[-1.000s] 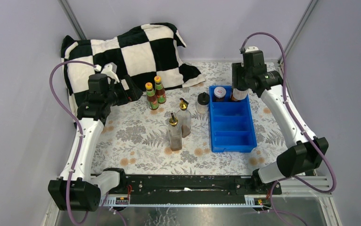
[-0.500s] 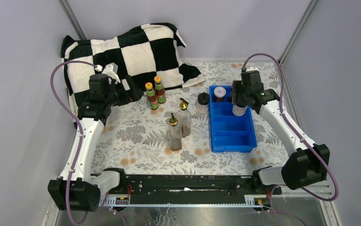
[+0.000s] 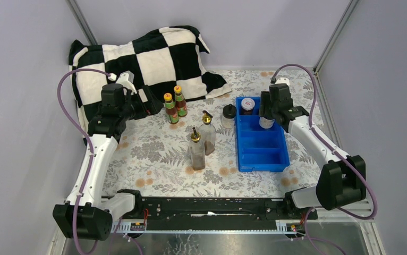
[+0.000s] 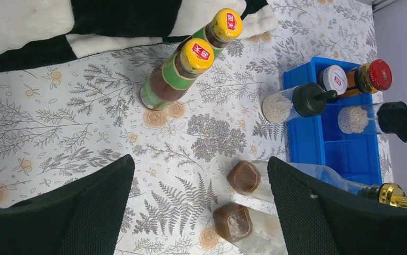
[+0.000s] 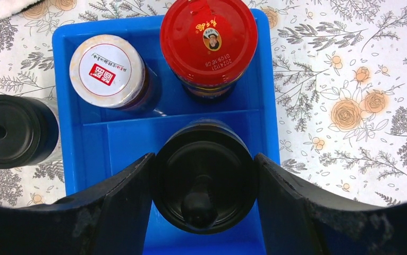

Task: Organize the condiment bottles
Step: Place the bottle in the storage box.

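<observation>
Placing a shaker: the right gripper (image 5: 203,175) pinches the black cap of one shaker (image 4: 354,118) from both sides, above the tray's (image 3: 262,154) second compartment, right-hand side, close in front of the divider.

- Red jar (image 5: 208,37) and white-lidded jar (image 5: 107,70) stand side by side in the far compartment, just across that divider.
- Second shaker (image 5: 13,130) is on the table, just outside the tray's left wall.
- Left gripper (image 4: 198,164) is spread wide, holding nothing, aimed towards the two orange-capped bottles (image 4: 175,77), which touch each other.
- Gold-spouted bottles (image 3: 201,141) are mid-table, untouched.

I cannot tell whether the shaker's base is down on the tray floor.

Risks, as I judge them:
- Letting go while the base is off the floor could topple it; it looks tall and narrow.
- Fingers opening or lifting off line could clip the red jar.
- On the left, closing on one orange-capped bottle could knock over its neighbour.
</observation>
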Tool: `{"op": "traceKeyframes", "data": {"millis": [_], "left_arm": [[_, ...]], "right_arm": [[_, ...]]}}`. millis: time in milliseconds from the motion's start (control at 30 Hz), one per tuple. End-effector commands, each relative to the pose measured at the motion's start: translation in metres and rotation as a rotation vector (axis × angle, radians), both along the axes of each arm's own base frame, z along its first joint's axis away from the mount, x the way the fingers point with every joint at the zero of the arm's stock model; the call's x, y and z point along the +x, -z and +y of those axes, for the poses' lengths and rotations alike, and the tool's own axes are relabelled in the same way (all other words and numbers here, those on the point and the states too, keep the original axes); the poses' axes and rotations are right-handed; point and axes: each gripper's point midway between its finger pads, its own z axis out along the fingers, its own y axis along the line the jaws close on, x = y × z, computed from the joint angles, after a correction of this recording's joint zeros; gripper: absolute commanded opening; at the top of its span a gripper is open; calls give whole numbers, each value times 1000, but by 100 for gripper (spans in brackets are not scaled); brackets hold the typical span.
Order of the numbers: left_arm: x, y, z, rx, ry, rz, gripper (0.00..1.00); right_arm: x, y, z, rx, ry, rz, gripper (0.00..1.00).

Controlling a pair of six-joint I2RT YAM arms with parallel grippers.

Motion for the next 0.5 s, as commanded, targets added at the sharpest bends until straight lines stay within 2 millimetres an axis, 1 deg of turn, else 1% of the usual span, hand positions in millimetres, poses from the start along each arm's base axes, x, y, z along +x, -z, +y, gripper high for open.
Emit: {"op": "traceKeyframes", "data": {"millis": [0,167,367,467], "left_arm": [[0,-8,-2,-2,-7,-34,99],[-1,-7,-2,1,-10,-31,99],[-1,-5,-5,-6,-8,-25,99],[-1,-7,-5,-6,-9,-27,99]], "right_arm": [[23,-16,-1,17,37,-98,56],[22,-2,-1,21,52,-86,56],[24,14,-8,9,92,-73,56],[23,23,-7,17,95,-61,56]]}}
